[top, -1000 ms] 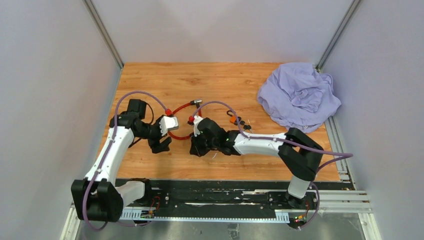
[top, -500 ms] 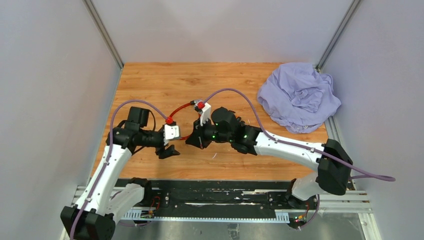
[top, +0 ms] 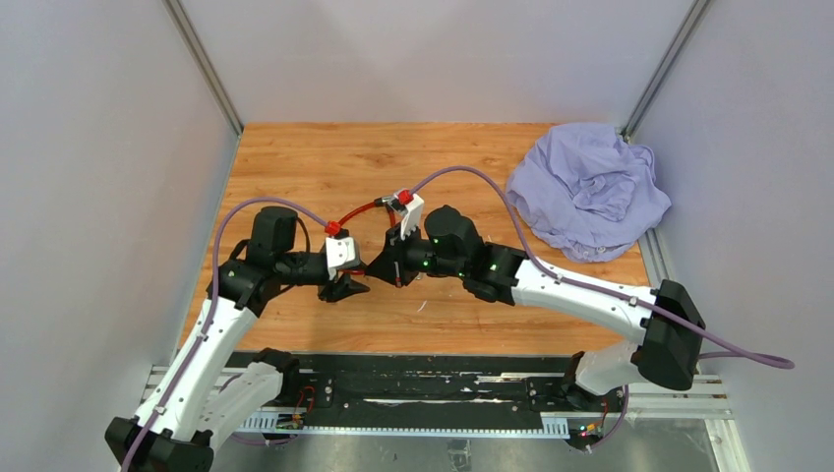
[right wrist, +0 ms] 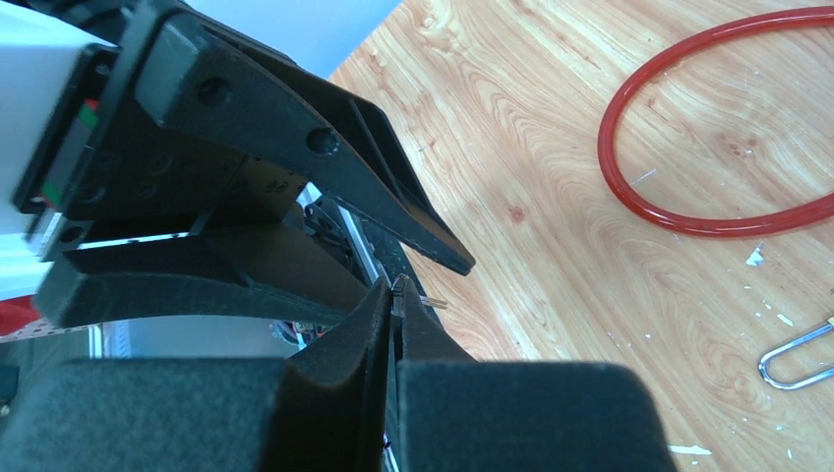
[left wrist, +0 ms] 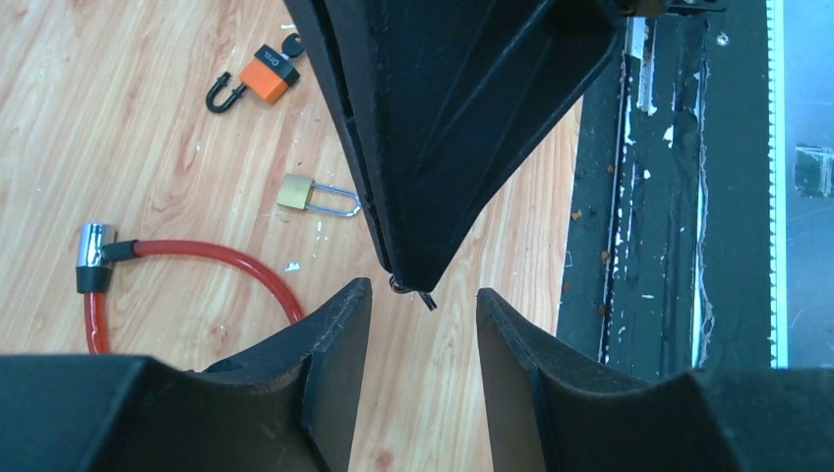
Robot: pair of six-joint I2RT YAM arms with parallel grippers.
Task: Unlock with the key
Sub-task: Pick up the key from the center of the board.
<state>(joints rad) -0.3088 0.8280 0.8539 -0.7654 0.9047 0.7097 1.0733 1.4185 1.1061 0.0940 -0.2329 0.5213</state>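
Observation:
My right gripper (right wrist: 395,295) is shut on a small key (right wrist: 430,301) and holds it above the table, with only the key's tip and ring showing. In the left wrist view the key (left wrist: 423,295) hangs at the tip of the right fingers (left wrist: 462,147), level with my open left gripper (left wrist: 422,291). The two grippers meet tip to tip in the top view, left gripper (top: 354,286), right gripper (top: 380,267). A brass padlock (left wrist: 317,194) lies on the wood below, and its shackle shows in the right wrist view (right wrist: 797,354).
An orange padlock (left wrist: 266,79) and a red cable lock (left wrist: 197,261) lie on the wooden table (top: 295,157). The cable also shows in the top view (top: 359,209). A crumpled purple cloth (top: 588,189) fills the back right corner. A black rail (top: 433,388) runs along the near edge.
My right gripper has lifted off the table with the key. My left gripper has swung right to face it, and the tips now meet.

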